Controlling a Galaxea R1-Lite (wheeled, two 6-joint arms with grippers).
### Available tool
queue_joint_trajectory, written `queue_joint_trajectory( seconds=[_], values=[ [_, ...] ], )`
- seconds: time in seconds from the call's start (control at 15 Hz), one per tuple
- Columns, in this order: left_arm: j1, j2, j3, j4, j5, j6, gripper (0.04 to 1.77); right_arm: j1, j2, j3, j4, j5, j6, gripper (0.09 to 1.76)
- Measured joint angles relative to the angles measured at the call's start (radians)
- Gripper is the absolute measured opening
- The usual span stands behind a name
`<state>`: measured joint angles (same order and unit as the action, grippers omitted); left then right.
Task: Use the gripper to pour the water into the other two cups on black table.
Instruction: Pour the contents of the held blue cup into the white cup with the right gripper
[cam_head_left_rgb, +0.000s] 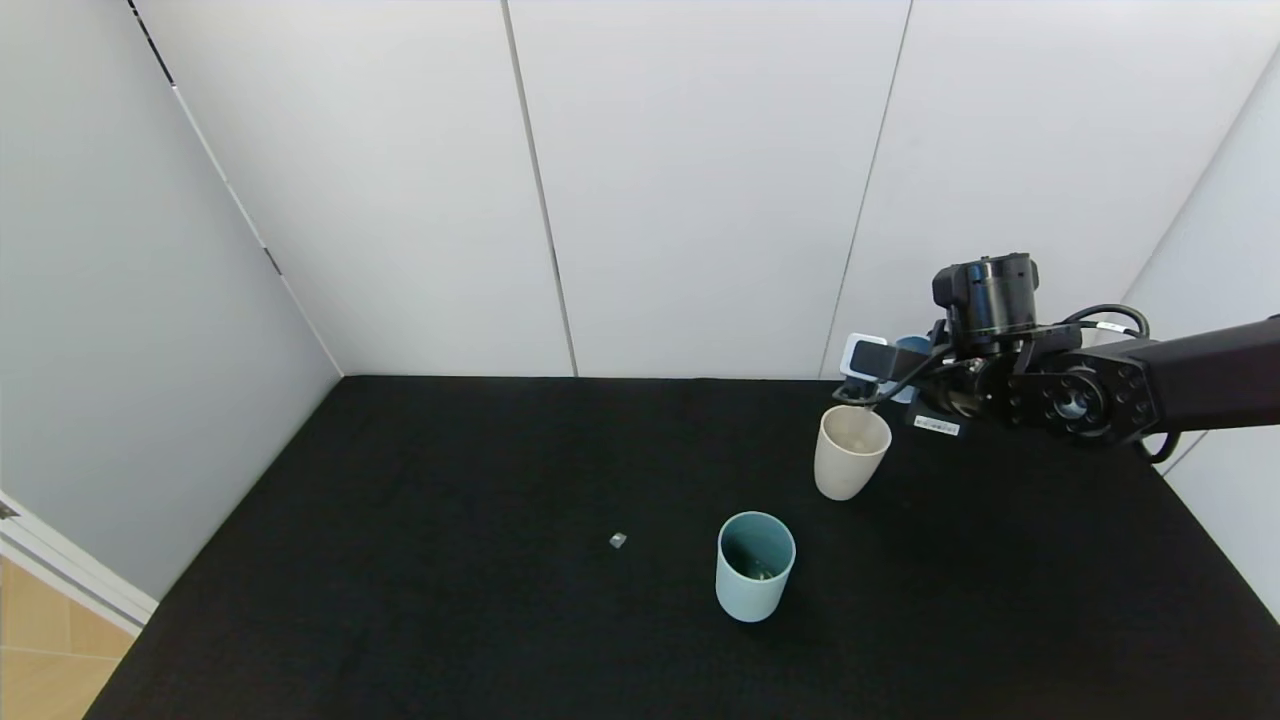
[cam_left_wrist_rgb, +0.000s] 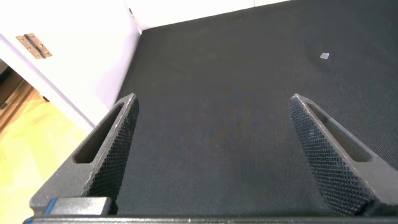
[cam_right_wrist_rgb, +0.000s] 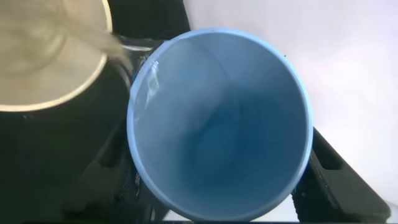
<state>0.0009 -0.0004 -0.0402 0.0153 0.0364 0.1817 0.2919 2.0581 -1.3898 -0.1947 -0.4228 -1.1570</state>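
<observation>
My right gripper is shut on the light blue cup and holds it tipped over the cream-beige cup, which stands on the black table. In the right wrist view clear water runs from the blue cup's rim into the cream cup. The pale teal cup stands upright nearer the front, apart from the gripper. My left gripper is open and empty above bare table near the left edge.
A small grey speck lies on the table left of the teal cup; it also shows in the left wrist view. White walls close the back and sides. The table's left edge drops to a wooden floor.
</observation>
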Motion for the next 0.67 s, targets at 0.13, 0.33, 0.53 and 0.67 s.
queue_joint_trajectory(
  seconds=[0.13, 0.33, 0.53, 0.67],
  values=[
    [0.000, 0.000, 0.000, 0.000, 0.000, 0.000, 1.72, 0.010, 0.001, 0.000, -0.001, -0.009, -0.032, 1.31],
    [0.000, 0.000, 0.000, 0.000, 0.000, 0.001, 1.72, 0.019, 0.003, -0.007, -0.003, -0.027, -0.077, 1.31],
    [0.000, 0.000, 0.000, 0.000, 0.000, 0.000, 1.72, 0.041, 0.007, -0.011, -0.002, -0.051, -0.084, 1.31],
    [-0.001, 0.000, 0.000, 0.000, 0.000, 0.000, 1.72, 0.051, 0.013, -0.016, -0.001, -0.057, -0.084, 1.31]
  ],
)
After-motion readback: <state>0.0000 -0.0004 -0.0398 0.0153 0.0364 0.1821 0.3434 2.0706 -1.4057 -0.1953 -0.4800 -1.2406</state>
